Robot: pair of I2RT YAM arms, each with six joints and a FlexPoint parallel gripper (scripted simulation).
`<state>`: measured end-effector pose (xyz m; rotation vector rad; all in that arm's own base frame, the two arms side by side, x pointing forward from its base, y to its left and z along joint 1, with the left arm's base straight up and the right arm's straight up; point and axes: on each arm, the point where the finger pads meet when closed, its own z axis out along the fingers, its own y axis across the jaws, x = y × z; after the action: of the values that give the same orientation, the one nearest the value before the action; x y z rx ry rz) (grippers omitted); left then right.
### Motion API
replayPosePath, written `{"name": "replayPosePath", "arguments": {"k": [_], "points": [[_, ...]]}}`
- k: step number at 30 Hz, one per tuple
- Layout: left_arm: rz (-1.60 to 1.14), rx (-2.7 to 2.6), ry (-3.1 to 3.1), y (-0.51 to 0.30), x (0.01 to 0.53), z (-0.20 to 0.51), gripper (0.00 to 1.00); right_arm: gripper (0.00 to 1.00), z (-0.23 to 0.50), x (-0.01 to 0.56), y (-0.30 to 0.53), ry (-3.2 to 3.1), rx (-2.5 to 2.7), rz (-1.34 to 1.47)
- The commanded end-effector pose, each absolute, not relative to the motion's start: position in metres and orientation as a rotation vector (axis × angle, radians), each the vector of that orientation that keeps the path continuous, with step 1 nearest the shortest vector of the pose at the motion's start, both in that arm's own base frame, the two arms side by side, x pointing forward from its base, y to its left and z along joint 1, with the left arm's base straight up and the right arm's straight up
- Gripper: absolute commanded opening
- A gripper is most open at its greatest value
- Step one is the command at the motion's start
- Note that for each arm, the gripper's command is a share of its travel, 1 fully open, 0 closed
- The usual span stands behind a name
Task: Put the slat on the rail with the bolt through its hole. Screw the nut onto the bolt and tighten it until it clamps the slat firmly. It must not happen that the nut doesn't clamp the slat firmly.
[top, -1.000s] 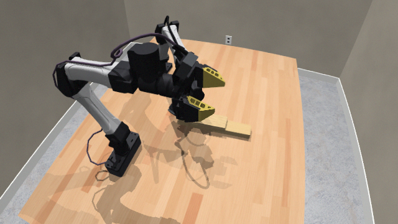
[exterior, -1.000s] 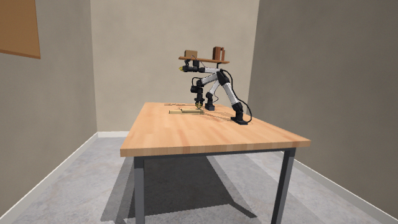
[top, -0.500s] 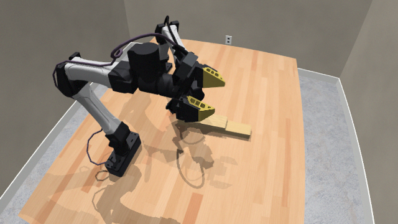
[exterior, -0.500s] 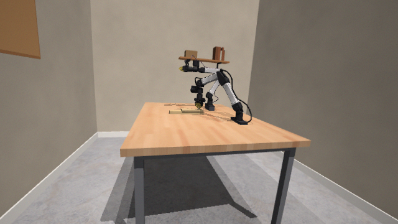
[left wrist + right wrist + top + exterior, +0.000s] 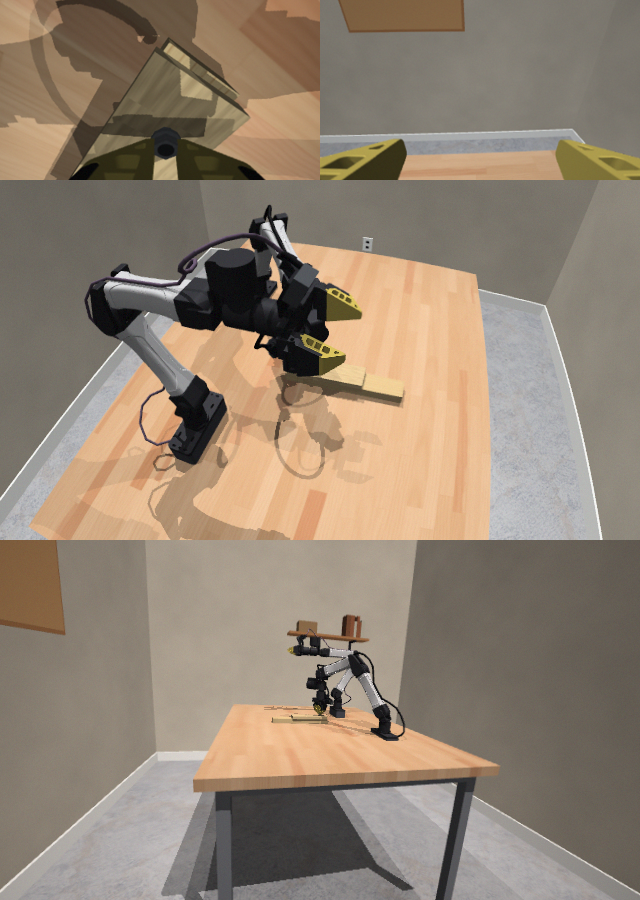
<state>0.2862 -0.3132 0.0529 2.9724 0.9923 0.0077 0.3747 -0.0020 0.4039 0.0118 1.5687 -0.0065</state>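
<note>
Left jaws (image 5: 319, 710): clenched on the dark nut (image 5: 166, 133), seen between the fingertips in the left wrist view, over the slat (image 5: 350, 374) (image 5: 307, 716) (image 5: 157, 92). Right jaws (image 5: 353, 336) (image 5: 291, 650): released, spread wide, nothing between them, held higher than the left pair. Slat is stacked on the rail (image 5: 385, 387) (image 5: 281, 720) (image 5: 197, 66) below the left jaws; rail's far stretch is left uncovered, well apart from them, and a sliver of its near end shows past the slat's end in the left wrist view. Both pieces are carried by the desk (image 5: 425, 430) (image 5: 300, 755) (image 5: 281, 128) (image 5: 513, 166). Bolt and slat hole can't be made out: that spot is covered by nut and fingers. Dark round opening in the nut is visible, but whether the bolt's end sits in it can't be told. Clamping or any gap under the nut can't be judged either. In the top view the left jaws are blocked by the right arm; in the exterior view they're too small for detail. Slat's near part is cut off in the left wrist view.
</note>
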Motion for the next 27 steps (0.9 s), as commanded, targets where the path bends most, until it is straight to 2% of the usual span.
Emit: {"name": "replayPosePath", "arguments": {"k": [1,11,27], "points": [[0.006,3.025,0.817,-0.3157,0.2847,0.0425,0.14,1.0,0.4051,0.3747,0.0,1.563,0.0,0.0],[0.007,3.077,0.595,-0.3157,0.2847,0.0425,0.14,1.0,0.4051,0.3747,0.0,1.563,0.0,0.0],[0.007,3.077,0.594,-0.3157,0.2847,0.0425,0.14,1.0,0.4051,0.3747,0.0,1.563,0.0,0.0]]}}
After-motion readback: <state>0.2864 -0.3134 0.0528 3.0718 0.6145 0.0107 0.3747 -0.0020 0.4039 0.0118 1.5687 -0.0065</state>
